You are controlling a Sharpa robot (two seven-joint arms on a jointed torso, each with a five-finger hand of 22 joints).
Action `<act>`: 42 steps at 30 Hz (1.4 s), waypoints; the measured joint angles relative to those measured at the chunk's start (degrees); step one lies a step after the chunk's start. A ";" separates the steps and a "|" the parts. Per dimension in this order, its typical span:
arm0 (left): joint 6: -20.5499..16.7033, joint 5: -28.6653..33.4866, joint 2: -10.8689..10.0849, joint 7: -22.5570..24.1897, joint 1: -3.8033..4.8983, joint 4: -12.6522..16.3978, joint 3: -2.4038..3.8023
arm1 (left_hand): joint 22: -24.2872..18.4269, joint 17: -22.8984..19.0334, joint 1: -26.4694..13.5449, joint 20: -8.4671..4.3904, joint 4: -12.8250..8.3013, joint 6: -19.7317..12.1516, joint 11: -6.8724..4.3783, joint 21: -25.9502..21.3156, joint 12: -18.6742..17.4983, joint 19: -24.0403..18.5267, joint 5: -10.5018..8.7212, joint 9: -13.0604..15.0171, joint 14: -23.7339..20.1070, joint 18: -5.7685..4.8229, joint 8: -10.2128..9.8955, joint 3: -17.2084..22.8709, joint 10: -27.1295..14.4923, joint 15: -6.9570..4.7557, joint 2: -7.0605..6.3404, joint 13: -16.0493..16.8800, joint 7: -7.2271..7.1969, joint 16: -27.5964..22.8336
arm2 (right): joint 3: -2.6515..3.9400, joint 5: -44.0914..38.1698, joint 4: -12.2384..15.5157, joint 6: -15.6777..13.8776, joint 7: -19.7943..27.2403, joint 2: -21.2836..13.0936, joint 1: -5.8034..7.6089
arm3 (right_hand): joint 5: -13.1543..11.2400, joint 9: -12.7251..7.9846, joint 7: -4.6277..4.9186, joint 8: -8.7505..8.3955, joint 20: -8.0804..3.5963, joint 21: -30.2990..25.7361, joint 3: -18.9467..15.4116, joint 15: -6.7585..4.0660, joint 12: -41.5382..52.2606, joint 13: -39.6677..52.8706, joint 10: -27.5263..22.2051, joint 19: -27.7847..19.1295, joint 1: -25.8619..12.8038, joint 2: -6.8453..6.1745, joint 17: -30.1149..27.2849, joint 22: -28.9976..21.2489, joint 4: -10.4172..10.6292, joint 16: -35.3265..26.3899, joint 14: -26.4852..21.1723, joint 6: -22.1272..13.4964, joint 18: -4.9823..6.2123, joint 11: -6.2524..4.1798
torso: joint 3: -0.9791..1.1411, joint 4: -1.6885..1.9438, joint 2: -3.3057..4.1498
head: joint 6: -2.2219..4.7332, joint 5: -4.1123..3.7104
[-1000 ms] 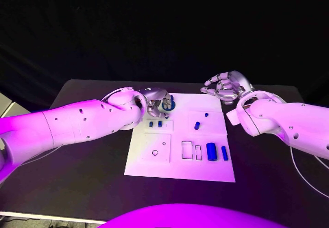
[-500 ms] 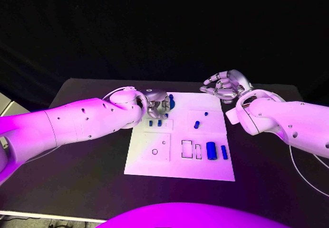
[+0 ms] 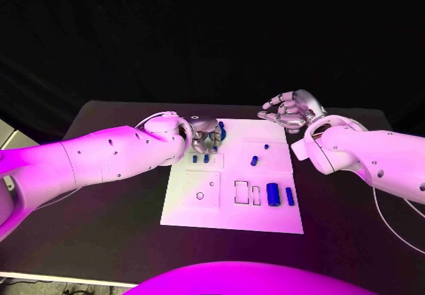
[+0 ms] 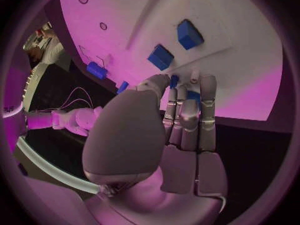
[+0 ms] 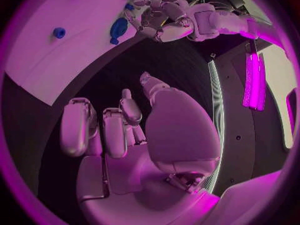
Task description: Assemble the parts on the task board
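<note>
We see the white board [image 3: 232, 212], a flat matte rectangle, lying in the middle of the black table [image 3: 106, 203] with its long axis running near to far. Small glossy blue pieces sit on it: a stout cylinder [image 3: 272, 195] and a slim bar [image 3: 290, 196] at the near right, both lying lengthwise near to far, beside two empty rectangular outlines [image 3: 242, 193]. Further off, a short peg [image 3: 254, 162] lies slightly tilted, and two little blocks [image 3: 200, 159] stand side by side.

Our left hand [image 3: 206, 136], smooth silver metal, rests over the board's far left corner, fingers [image 4: 187, 116] pressed together and pointing down around a blue piece [image 4: 174, 80]; we cannot tell whether it grips it.

Our right hand [image 3: 288, 112] hovers beyond the board's far right corner, fingers curled loosely and apart, holding nothing.
</note>
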 measured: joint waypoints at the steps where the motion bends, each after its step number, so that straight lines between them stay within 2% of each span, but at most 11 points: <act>1: 0.04 0.01 0.04 0.05 0.00 -0.05 0.00 | 0.26 0.07 0.00 0.00 -0.12 0.01 0.00 0.22 0.00 0.00 -0.13 0.00 0.00 0.00 0.00 0.29 0.00 0.00 0.00 0.00 -0.01 0.00 | 0.00 0.00 0.00 0.01 0.00 0.01 0.00 | 0.00 0.00 0.00 0.00 0.00 0.00 0.00 0.00 0.00 0.00 0.00 0.00 0.00 0.00 0.00 0.00 0.00 0.00 0.00 0.00 0.00 0.00 | -0.01 -0.01 0.00 | -0.01 -0.02; 3: 0.11 0.03 0.09 0.12 -0.01 -0.14 0.00 | 1.01 0.24 0.45 -0.20 -0.39 0.62 -0.32 0.84 0.00 0.20 -0.42 0.00 0.23 0.00 -0.15 0.99 0.55 -0.23 0.45 -0.02 -0.18 0.27 | 0.00 0.00 0.00 0.02 -0.01 0.01 0.00 | 0.00 0.00 0.00 0.00 0.00 0.00 0.00 0.00 0.00 0.00 0.00 0.00 0.00 0.00 0.00 0.00 0.00 0.00 0.00 0.00 0.00 0.00 | 0.03 -0.01 0.00 | -0.05 -0.05; 12: 0.56 0.08 0.51 0.29 -0.08 -0.94 -0.01 | 3.31 1.08 0.91 -0.52 -1.33 1.19 -0.63 2.77 -1.37 0.52 -1.26 0.10 0.93 0.00 -0.94 2.73 1.46 -0.52 0.46 -0.45 -0.20 1.01 | 0.00 0.00 0.05 0.06 -0.02 0.01 0.00 | 0.00 0.00 0.00 0.00 0.00 0.00 0.00 0.00 0.00 0.00 0.00 0.00 0.00 0.00 0.00 0.00 0.00 0.00 0.00 0.00 0.00 0.00 | 0.07 -0.04 0.00 | -0.24 -0.12; 26: 0.97 0.43 1.27 0.67 -0.12 -2.34 0.00 | 4.91 1.39 0.91 -0.39 -2.12 1.73 -0.31 3.97 -2.90 0.79 -1.78 0.22 1.42 0.00 -1.94 4.15 2.61 -0.41 0.46 -0.99 0.11 1.31 | 0.00 0.00 0.08 0.12 -0.05 0.04 0.00 | 0.00 0.00 0.00 0.00 0.00 0.00 0.00 0.00 0.01 0.05 0.00 0.00 0.00 0.00 0.04 0.04 0.00 0.00 0.00 0.00 0.01 0.00 | 0.04 -0.04 -0.04 | -0.36 -0.23; 37: 0.27 1.42 0.67 1.74 -0.22 -1.92 -0.05 | 8.34 3.04 -0.12 -0.99 -3.45 5.11 -1.13 6.55 -4.98 2.67 -1.96 1.39 3.69 0.00 -2.28 5.79 6.45 -1.03 0.97 -1.27 -0.18 2.11 | 0.00 0.00 0.13 0.21 -0.06 0.03 0.00 | 0.00 0.00 0.00 0.00 0.00 0.00 0.00 0.00 0.01 0.05 0.00 0.00 0.00 0.00 0.03 0.04 0.00 0.00 0.00 0.00 0.00 0.00 | 0.02 0.01 -0.05 | -0.29 -0.20; 40: -0.04 1.83 -0.06 2.02 -0.26 -1.32 0.23 | 8.44 3.05 -1.01 -0.91 -3.61 5.29 -1.20 6.55 -5.78 2.75 -2.00 1.72 3.69 0.00 -2.33 5.95 6.98 -1.03 0.77 -1.37 -0.21 2.12 | 0.00 0.00 0.13 0.24 -0.06 0.02 0.00 | 0.00 0.00 0.00 0.00 0.00 0.00 0.00 0.00 0.01 0.05 0.00 0.00 0.00 0.00 0.03 0.03 0.00 0.00 0.00 0.00 0.00 0.00 | 0.02 0.01 -0.05 | -0.25 -0.19; 42: -0.19 2.25 -0.70 2.21 -0.27 -0.70 0.65 | 8.47 3.03 -1.56 -0.91 -3.45 5.29 -1.02 6.55 -6.34 2.75 -2.00 1.84 3.69 0.00 -2.33 6.11 7.17 -1.03 0.73 -1.47 -0.21 2.11 | 0.00 0.00 0.14 0.26 -0.06 -0.01 0.00 | 0.00 0.00 0.00 0.00 0.00 0.00 0.00 0.00 0.01 0.05 0.00 0.00 0.00 0.00 0.03 0.03 0.00 0.00 0.00 0.00 0.00 0.00 | 0.02 0.01 -0.05 | -0.17 -0.19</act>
